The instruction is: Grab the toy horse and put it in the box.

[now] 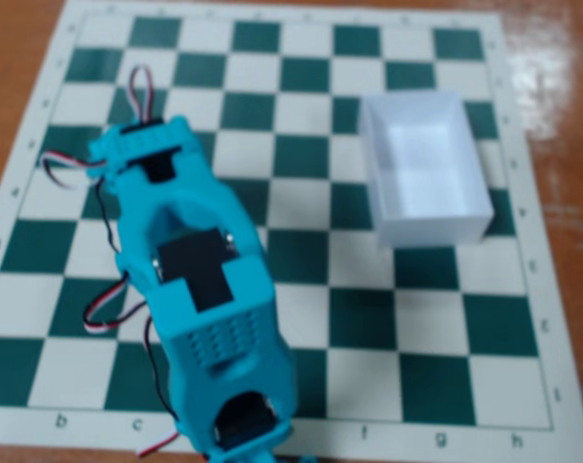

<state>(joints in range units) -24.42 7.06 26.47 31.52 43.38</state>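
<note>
The white open-top box (425,170) stands on the chessboard at the right of the fixed view, and its inside looks empty. The cyan arm (209,309) reaches from the bottom edge up and to the left over the board. Its gripper end (145,152) points down at the board on the left, about four squares from the box. The fingers are hidden under the wrist body, so I cannot tell whether they are open or shut. The toy horse is not visible anywhere; it may be hidden under the arm.
The green-and-white chessboard mat (301,260) lies on a brown wooden table (562,58). Red, white and black servo wires (103,313) loop out from the arm's left side. The arm covers several squares at the lower left.
</note>
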